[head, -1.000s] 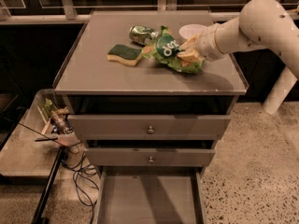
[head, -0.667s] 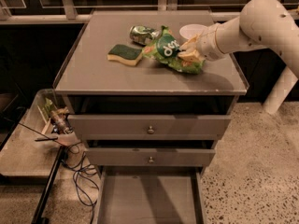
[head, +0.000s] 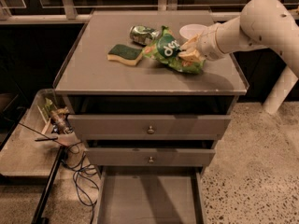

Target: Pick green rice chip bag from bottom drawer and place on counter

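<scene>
A grey cabinet [head: 149,125] stands on a speckled stone floor [head: 254,171] in front of a dark wall with pale rails along the top of the frame. Its flat top, the counter [head: 93,71], fills the upper middle of the frame and has a thin raised rim.

The green rice chip bag [head: 169,50] lies crumpled on the counter, right of its centre. The dark round logo faces up. Just left of it a green can [head: 142,33] lies on its side, touching or nearly touching the bag's upper left edge. A green-and-yellow sponge [head: 125,53] rests flat a little further left and lower. A white round dish [head: 192,30] sits behind the bag, toward the back edge.

The white arm [head: 254,24] reaches in from the upper right. The gripper [head: 190,50] is at the bag's right side, low over the counter and against the foil. Whether it is clamped on the bag or loose cannot be told.

Below the counter, two drawers with small round knobs [head: 150,130] stand slightly pulled out. The bottom drawer [head: 149,202] is pulled far out at the bottom of the frame, showing its bare grey floor.

At the lower left a low tray table [head: 23,155] holds small clutter, and dark cables [head: 79,174] hang beside it. A white post [head: 280,90] stands at the right edge.
</scene>
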